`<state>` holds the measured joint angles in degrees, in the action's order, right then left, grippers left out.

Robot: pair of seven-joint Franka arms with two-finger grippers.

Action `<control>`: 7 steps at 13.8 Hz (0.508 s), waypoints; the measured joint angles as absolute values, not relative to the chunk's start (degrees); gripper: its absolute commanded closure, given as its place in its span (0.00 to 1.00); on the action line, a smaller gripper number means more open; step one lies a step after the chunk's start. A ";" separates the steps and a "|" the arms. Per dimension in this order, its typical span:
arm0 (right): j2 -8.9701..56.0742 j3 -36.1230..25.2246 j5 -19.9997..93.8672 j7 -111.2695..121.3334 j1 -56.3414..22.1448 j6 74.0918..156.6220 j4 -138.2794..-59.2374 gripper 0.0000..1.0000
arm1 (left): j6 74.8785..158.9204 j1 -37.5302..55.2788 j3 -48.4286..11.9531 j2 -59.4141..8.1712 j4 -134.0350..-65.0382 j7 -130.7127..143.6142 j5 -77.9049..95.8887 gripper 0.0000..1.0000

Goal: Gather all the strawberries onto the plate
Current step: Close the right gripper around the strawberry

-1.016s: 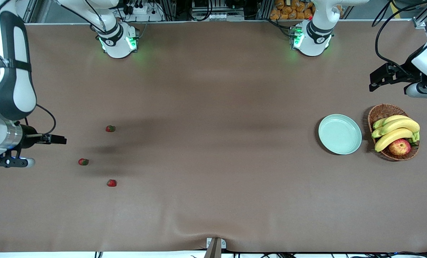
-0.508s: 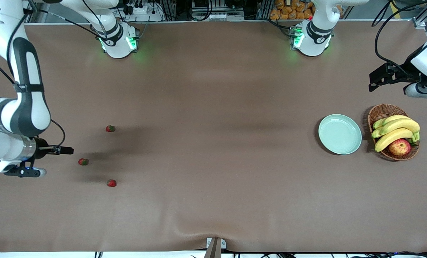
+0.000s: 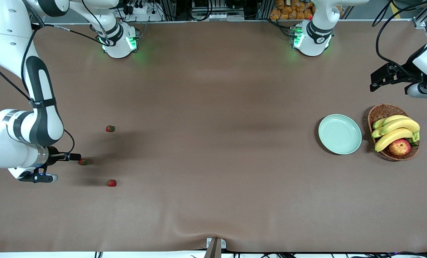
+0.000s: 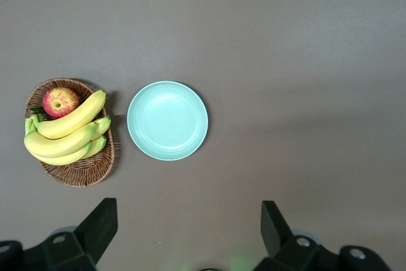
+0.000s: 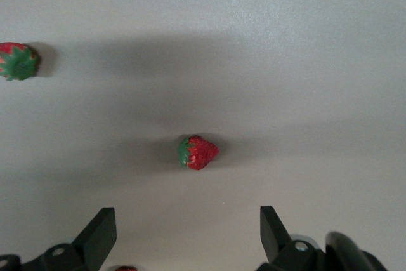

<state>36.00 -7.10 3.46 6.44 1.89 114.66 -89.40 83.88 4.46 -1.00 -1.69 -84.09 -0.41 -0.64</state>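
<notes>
three strawberries (image 3: 110, 128) lie loose; my right gripper (image 5: 184, 236) hangs spread over the middle strawberry (image 5: 198, 152), my left gripper (image 4: 187, 230) waits, fingers apart, above the plate (image 4: 167, 120).

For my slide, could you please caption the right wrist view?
Right gripper, jaws open, over a strawberry on the brown table.

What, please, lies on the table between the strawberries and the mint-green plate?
Nothing: the front view shows only bare brown table from the three strawberries at the right arm's end to the plate.
</notes>
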 measured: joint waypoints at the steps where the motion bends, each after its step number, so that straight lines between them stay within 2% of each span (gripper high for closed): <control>1: 36.36 -7.11 3.46 6.48 1.94 115.32 -89.44 0.05 | 83.88 4.46 -0.99 -1.69 -84.09 -0.41 -0.64 0.00; 4: 37.34 -7.07 3.46 6.88 1.94 119.60 -91.47 0.07 | 83.88 4.44 -0.97 -1.70 -84.09 -0.41 -0.64 0.00; 7: 38.26 -7.08 3.45 7.70 1.95 121.83 -93.01 0.17 | 83.88 4.43 -0.96 -1.70 -84.09 -0.41 -0.64 0.00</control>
<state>38.26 -7.08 3.45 7.70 1.95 121.83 -93.01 83.88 4.43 -0.96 -1.70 -84.09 -0.41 -0.64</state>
